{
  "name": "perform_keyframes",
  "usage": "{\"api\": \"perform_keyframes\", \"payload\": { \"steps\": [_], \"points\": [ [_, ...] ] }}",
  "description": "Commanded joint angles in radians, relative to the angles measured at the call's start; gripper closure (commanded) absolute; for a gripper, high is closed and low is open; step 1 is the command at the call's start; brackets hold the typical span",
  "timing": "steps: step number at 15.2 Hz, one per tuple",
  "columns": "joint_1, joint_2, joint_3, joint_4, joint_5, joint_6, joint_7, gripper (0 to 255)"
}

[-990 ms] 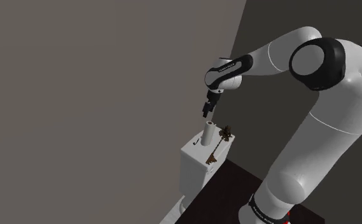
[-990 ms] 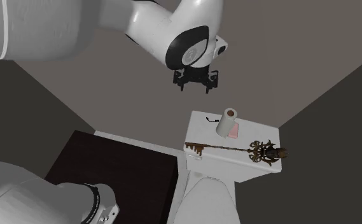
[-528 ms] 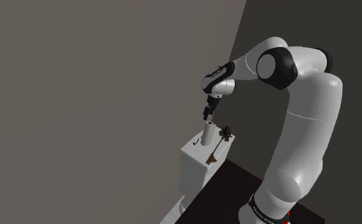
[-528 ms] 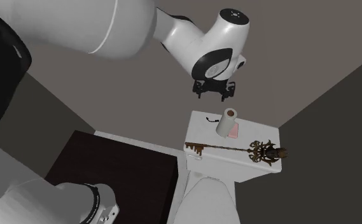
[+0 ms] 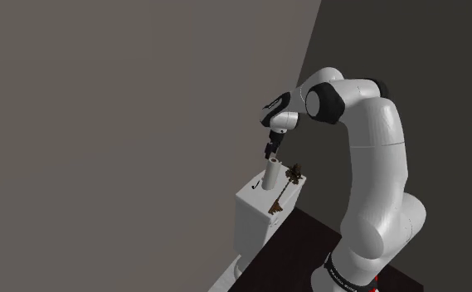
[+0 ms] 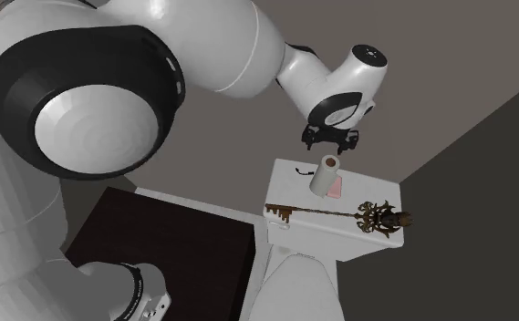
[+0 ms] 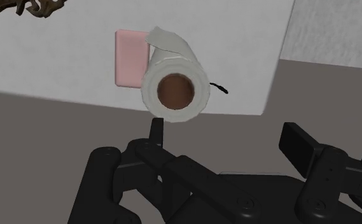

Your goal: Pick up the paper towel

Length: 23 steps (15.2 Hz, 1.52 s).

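The paper towel (image 5: 272,174) is a white roll with a brown core, standing upright on the white toilet tank lid (image 5: 253,193). My black gripper (image 5: 270,151) hangs just above it, apart from it, pointing down. From the second exterior view the gripper (image 6: 330,141) sits over the top of the roll (image 6: 324,176). In the wrist view the fingers (image 7: 157,130) stand wide apart with nothing between them, so the gripper (image 7: 227,137) is open. The roll (image 7: 175,91) lies in front of one finger, off the middle of the gap.
An ornate brown key (image 6: 339,215) lies across the tank lid (image 6: 289,196) in front of the roll. A pink bar (image 7: 128,57) rests flat beside the roll, and a small black mark (image 7: 219,87) is on its other side. Grey walls close in behind the tank.
The gripper has travelled toward the second exterior view's right and slightly down, ending over the roll. The arm's elbow has folded in closer. The roll, key and pink bar have not moved.
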Motion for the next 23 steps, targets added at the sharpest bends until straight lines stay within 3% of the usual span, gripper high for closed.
{"api": "perform_keyframes", "payload": {
  "steps": [1,3,12,13,23],
  "points": [
    [-0.038,0.077,0.011,0.078,0.021,-0.010,-0.024,0],
    [-0.063,0.134,0.020,0.141,0.031,-0.022,-0.033,0],
    [-0.079,0.206,0.042,0.153,0.055,0.038,-0.047,0],
    [-0.078,0.206,0.042,0.155,0.054,0.036,-0.045,255],
    [-0.077,0.196,0.039,0.150,0.052,0.030,-0.045,255]
  ]
}}
